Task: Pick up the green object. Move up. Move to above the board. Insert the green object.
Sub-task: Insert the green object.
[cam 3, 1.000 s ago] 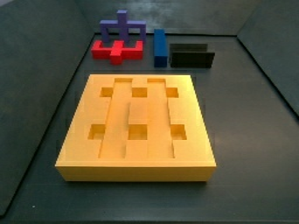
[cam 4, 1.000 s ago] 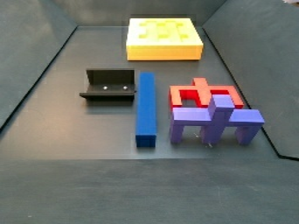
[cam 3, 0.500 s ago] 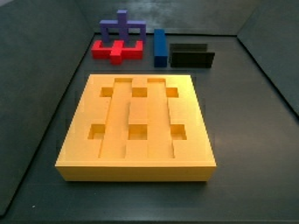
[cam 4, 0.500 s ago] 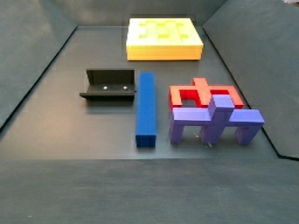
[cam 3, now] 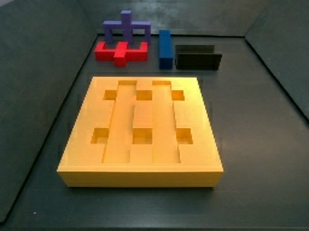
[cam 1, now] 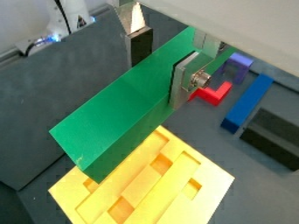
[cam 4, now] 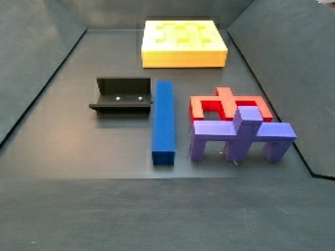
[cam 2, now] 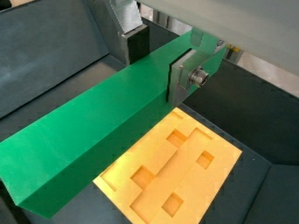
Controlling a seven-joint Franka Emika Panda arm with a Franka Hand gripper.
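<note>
A: Any writing or labels to read?

B: None legible. In a side view, left to right at the back: a purple block (cam 3: pixel 126 25) behind a red block (cam 3: pixel 117 52), a blue block (cam 3: pixel 165 48) lying flat, then the black box (cam 3: pixel 200 59). The board (cam 3: pixel 141 131) is a matte yellow slab with square holes and lengthwise grooves.

A: And the gripper?

B: The gripper (cam 1: pixel 162 54) shows only in the wrist views. Its silver plates are clamped on the green object (cam 1: pixel 131 101), a smooth flat bar held in the air above the board (cam 2: pixel 176 166), clear of it.
</note>
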